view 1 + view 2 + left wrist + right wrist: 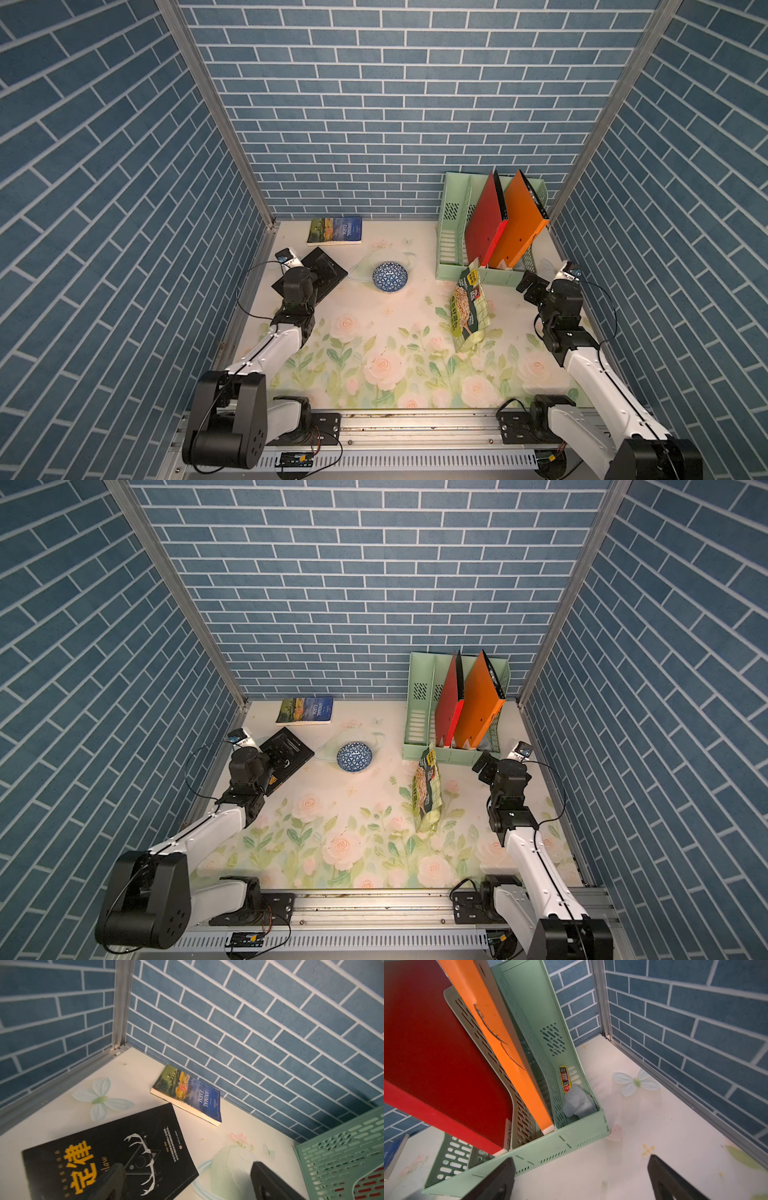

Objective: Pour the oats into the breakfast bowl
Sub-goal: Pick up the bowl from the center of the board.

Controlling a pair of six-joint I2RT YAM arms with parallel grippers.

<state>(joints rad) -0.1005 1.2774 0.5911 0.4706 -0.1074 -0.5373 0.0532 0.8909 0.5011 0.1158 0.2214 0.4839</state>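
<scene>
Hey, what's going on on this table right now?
Nothing is held yet, so the pouring hasn't begun. The left gripper hangs open over a black book. The right gripper is open beside the green file rack. The oats bag stands in front of that rack, apart from the breakfast bowl.

Soft, bright overhead light leaves faint shadows. In both top views the brick walls (104,166) look straight at nine and three o'clock.
</scene>
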